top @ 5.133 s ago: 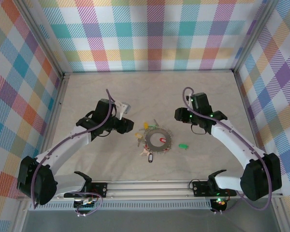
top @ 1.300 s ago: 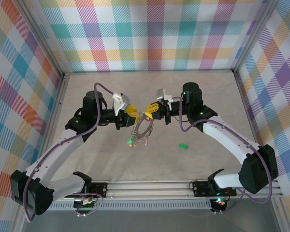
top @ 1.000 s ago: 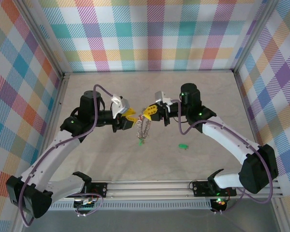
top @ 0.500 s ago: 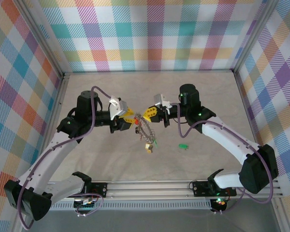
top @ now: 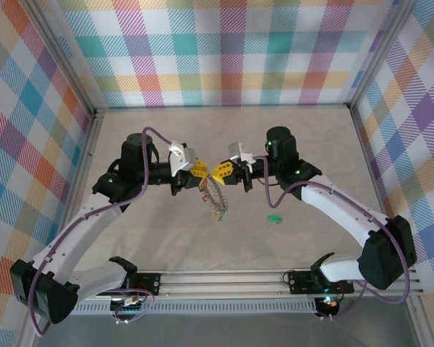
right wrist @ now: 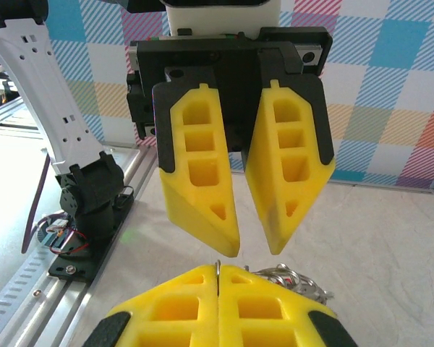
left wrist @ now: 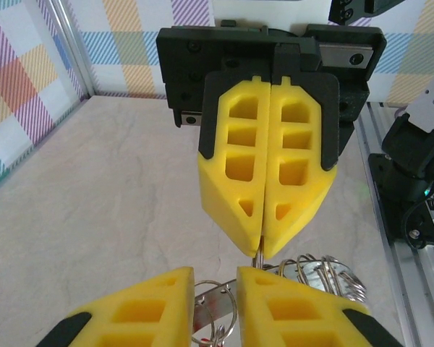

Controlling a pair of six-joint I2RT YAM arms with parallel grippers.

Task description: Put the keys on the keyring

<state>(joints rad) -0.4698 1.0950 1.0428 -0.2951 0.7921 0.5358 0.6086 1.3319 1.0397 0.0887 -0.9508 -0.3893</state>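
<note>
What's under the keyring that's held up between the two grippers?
Only bare marbled tabletop shows around the hanging keyring. The patch directly beneath its dangling keys is covered from above.

Each arm is built of white moulded links between bulky black joint housings (top: pixel 387 264); the left arm (top: pixel 83 228) and the right arm (top: pixel 340 206) match. A purple cable (top: pixel 156 131) loops free near each wrist and runs along the links to the black bases (top: pixel 126 273) bolted at the near edge of the bench (top: pixel 265 125). Small green lights (top: pixel 298 171) glow on the housings. The left end effector (top: pixel 200 172) and right end effector (top: pixel 218 172) each carry a white camera bracket (top: pixel 179 152) and yellow wedge-shaped fingers (right wrist: pixel 199 166). Each finger is moulded with three squarish pockets and a triangular one, and sits in a black carrier on a black block dotted with round screws (right wrist: pixel 175 74).
</note>
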